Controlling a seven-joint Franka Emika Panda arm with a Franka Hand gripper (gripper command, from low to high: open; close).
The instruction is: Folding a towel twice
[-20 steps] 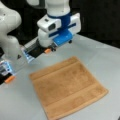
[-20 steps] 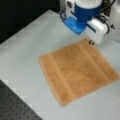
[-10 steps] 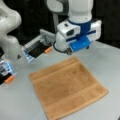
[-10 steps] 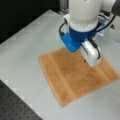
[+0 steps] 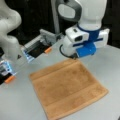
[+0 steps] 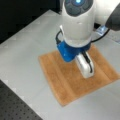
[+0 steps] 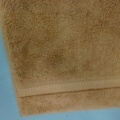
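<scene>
The towel (image 5: 67,90) lies flat and unfolded on the worktop (image 5: 20,105), no fold done. The tool (image 5: 72,56) hangs over its far corner, towel spreading toward a front view's bottom. Tool's fingers are visible and open.

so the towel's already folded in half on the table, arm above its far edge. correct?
Not folded. The towel lies spread flat in a single layer on the table, as a front view shows, both border stripes visible. The rest holds: the arm is above its far edge, and the gripper's fingers are visible.
</scene>
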